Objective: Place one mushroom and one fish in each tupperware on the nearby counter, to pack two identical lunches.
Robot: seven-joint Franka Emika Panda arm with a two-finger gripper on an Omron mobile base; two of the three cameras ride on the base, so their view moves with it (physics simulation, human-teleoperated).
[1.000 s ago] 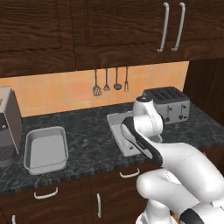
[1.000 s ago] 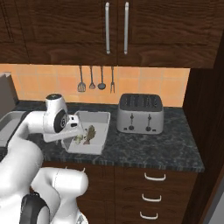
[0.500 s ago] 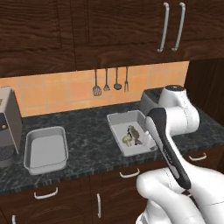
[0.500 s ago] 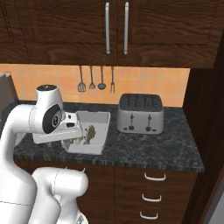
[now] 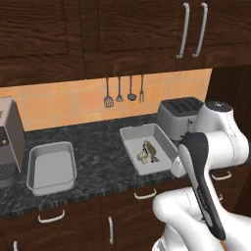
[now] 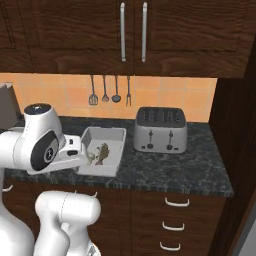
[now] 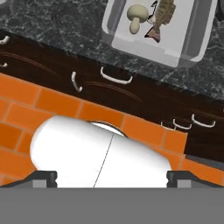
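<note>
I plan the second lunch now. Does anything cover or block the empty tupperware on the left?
Nothing visible does. The empty tupperware has no lid and nothing inside; the grey machine stands beside it, not over it.

The dark speckled worktop (image 5: 98,147) carries two grey trays. One tray (image 5: 147,147) sits beyond the arm's hand end, beside a silver toaster (image 5: 179,117), and holds a mushroom (image 5: 142,157) and a fish (image 5: 151,149) side by side. The other tray (image 5: 51,166) sits well to the left, near a grey appliance (image 5: 10,139) at the worktop's left end.
</note>
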